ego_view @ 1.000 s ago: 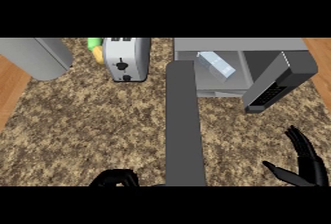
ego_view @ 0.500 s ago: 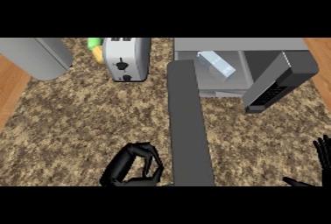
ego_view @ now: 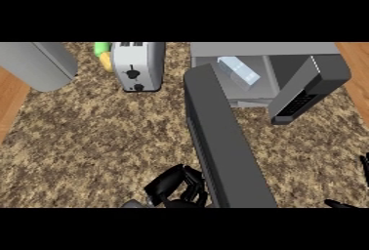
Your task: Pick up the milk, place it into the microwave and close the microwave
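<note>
The milk carton (ego_view: 238,72), pale blue-white, lies inside the open microwave (ego_view: 267,50) at the top right. The microwave's dark grey door (ego_view: 220,141) swings out toward me, running from the cavity down to the lower edge. My left hand (ego_view: 175,186) is at the bottom centre, right against the door's left face near its free end, fingers curled and holding nothing. Only the tips of my right hand (ego_view: 364,165) show at the right edge, spread apart and away from the door and the milk.
A silver toaster (ego_view: 137,71) stands at the top, left of the microwave, with green and yellow items (ego_view: 105,52) behind it. A grey container (ego_view: 36,63) fills the top left corner. Wooden floor shows past the counter's left and right edges.
My left hand has come up from the lower edge and moved right to the door's left face. My right hand has slid down and right, nearly out of view. The door has visibly swung, its lower end moving right.
</note>
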